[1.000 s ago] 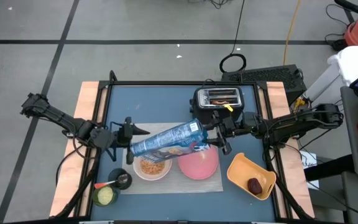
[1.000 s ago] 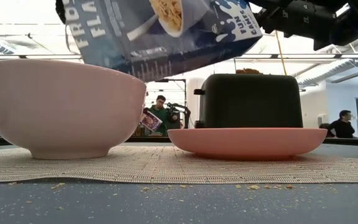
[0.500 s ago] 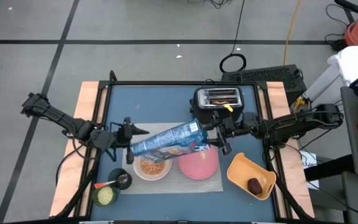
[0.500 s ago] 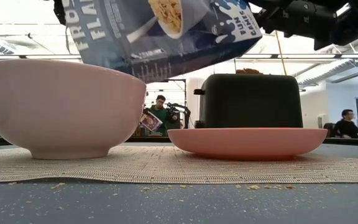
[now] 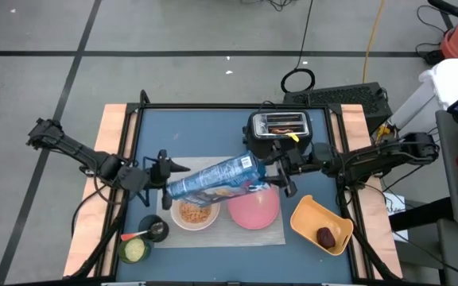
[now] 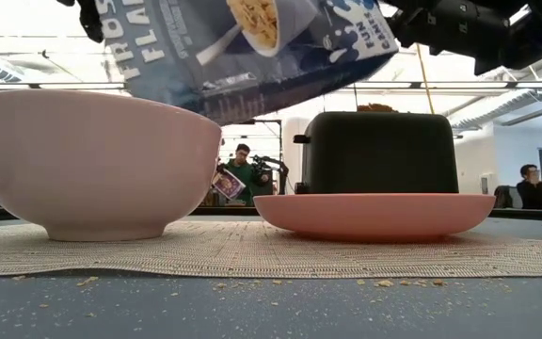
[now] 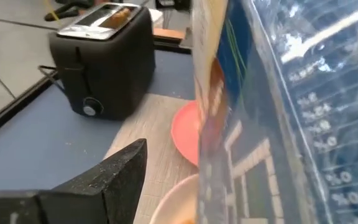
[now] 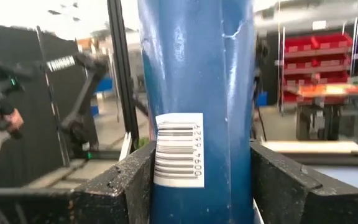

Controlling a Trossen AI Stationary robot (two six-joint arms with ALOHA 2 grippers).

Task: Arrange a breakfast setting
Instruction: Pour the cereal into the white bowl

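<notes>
from above, only the right pincer grasps the blue cereal bag (image 5: 213, 179) over the white bowl (image 5: 195, 214): left pincer (image 5: 168, 168) open at one end, right pincer (image 5: 277, 176) at the other. the bowl sits beside the pink plate (image 5: 254, 208) on the grey mat (image 5: 273, 235). only the low view shows crumbs (image 6: 374, 282) on the bench (image 6: 271, 306).

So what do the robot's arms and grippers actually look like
Both arms are black, jointed tubes with dark cables looping off them. The left gripper and right gripper are matte black too, each with two blocky fingers of rough, grainy texture. No markings are visible on them.
</notes>
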